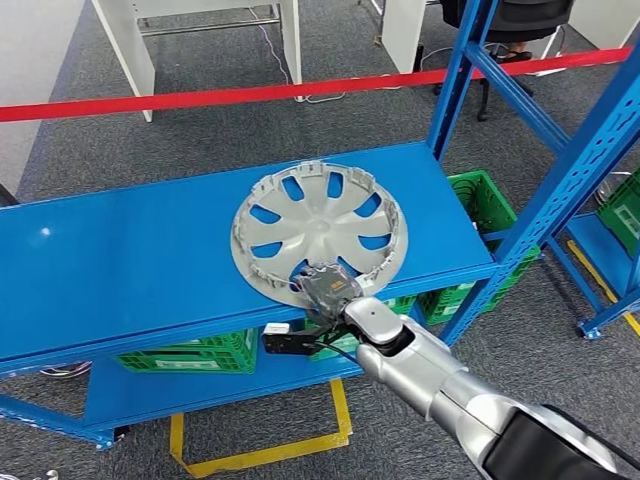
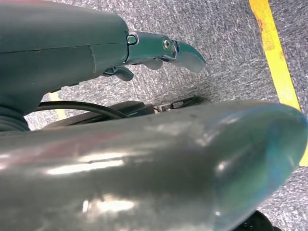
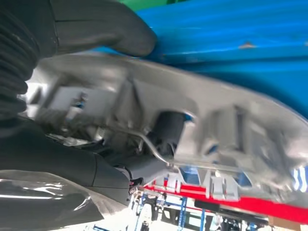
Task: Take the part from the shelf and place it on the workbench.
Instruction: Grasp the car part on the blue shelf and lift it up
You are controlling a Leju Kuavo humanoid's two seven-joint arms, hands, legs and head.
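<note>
Right hand [image 1: 326, 287] clamped on near rim of one silver hubcap [image 1: 317, 228], flat on blue shelf [image 1: 121, 270]; left hand [image 2: 160, 50] hanging above carpet, grasping nothing, fingers extended; three green crates [image 1: 475, 205] below.

The blue shelf [image 1: 136, 260] ran across the middle of the frame, and the silver hubcap [image 1: 318, 233] lay flat on its top board, center-right near the front edge. Green crates [image 1: 189, 352] sat on the lower board underneath.

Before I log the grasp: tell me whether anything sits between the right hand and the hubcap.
Nothing visible does. The right hand is already at the near rim of the hubcap on the blue shelf, with its fingers around the rim.
</note>
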